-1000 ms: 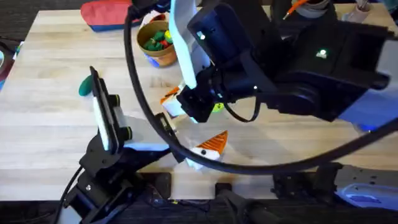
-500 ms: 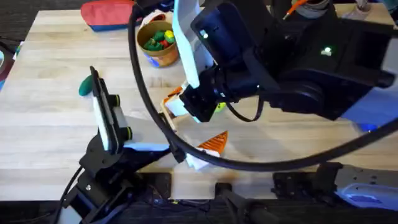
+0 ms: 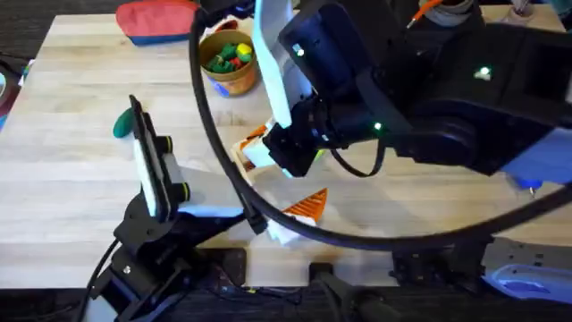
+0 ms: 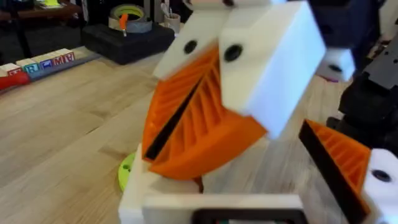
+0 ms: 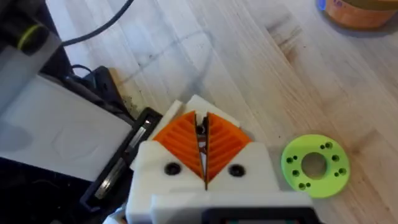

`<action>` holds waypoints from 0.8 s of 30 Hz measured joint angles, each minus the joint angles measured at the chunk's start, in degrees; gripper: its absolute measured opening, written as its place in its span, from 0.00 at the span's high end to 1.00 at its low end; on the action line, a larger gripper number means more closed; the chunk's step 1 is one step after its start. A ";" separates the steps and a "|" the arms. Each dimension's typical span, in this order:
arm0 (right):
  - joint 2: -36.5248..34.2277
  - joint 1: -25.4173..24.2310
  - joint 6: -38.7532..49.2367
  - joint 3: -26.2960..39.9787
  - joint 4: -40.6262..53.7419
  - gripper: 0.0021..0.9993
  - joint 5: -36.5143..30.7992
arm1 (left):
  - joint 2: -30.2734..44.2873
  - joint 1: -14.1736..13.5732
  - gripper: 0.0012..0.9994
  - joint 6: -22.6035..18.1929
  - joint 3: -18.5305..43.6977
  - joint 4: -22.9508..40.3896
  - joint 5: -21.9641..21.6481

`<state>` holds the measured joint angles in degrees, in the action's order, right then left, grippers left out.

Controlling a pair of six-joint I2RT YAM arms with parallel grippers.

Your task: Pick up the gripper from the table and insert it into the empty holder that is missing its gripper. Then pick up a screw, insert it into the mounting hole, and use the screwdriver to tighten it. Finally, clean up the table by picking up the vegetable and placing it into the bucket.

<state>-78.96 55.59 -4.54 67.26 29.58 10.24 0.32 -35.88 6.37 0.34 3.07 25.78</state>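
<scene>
Under the right arm, right gripper (image 5: 204,152) pressed together; left gripper (image 3: 299,210) state unclear.

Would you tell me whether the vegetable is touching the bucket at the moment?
Apart. The overhead view shows the vegetable lying well to the left of the bucket, with a stretch of bare table between them.

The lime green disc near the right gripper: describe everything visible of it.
The lime green disc is a flat plastic-looking ring with a large centre hole and small holes around it. It lies flat on the wooden table, just beside the right gripper, not touching it. Nothing rests on it.
</scene>
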 joint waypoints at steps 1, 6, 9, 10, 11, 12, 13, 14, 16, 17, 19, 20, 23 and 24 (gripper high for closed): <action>0.02 0.00 0.00 0.00 0.04 1.00 -0.08 | 0.00 0.01 0.01 0.00 0.00 0.00 -0.02; 0.04 0.00 0.00 0.00 0.07 1.00 -0.13 | -0.02 0.01 0.01 0.00 0.00 0.00 -0.02; 0.04 0.00 -0.18 0.00 0.09 0.97 -0.13 | 0.00 0.02 0.01 0.00 0.00 0.00 -0.02; 0.04 0.00 -0.19 0.00 0.04 0.88 -0.11 | 0.00 0.02 0.01 0.03 0.00 0.02 -0.04; 0.11 0.00 -0.06 0.00 -0.02 0.63 -0.15 | 0.00 0.02 0.01 0.06 0.00 0.02 -0.02; 0.15 0.00 -0.14 0.00 -0.03 0.57 -0.15 | 0.00 0.02 0.01 0.04 0.00 0.02 -0.04; 0.20 0.00 -0.20 0.00 -0.04 0.51 -0.22 | -0.02 0.02 0.01 0.04 0.00 0.02 -0.04; 0.30 0.00 -0.31 0.00 0.02 0.43 -0.47 | -0.02 0.02 0.01 0.05 0.00 0.01 -0.04; 0.82 -0.50 -0.25 0.00 0.33 0.23 -1.02 | 0.00 0.02 0.01 -0.09 0.00 -0.02 -0.04; 1.22 -0.90 -0.14 0.00 0.55 0.12 -1.28 | -0.02 0.02 0.01 -0.14 0.00 -0.04 -0.04; 2.57 -1.86 -0.02 0.00 0.81 0.02 -1.33 | 0.00 0.02 0.01 -0.16 0.00 -0.04 -0.04; 3.73 -2.47 -0.03 0.02 0.99 0.01 -1.26 | -0.02 0.02 0.01 -0.17 0.00 -0.05 -0.04; 8.79 -5.30 -0.02 0.09 2.76 0.01 -1.22 | 0.00 0.02 0.01 -0.17 0.00 -0.04 -0.04; 10.60 -6.46 -0.03 0.15 3.59 0.01 -1.22 | -0.02 0.02 0.01 -0.17 0.00 -0.04 -0.04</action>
<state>-68.35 49.13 -4.57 67.41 33.17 9.02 0.30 -35.86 6.20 0.34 3.03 25.74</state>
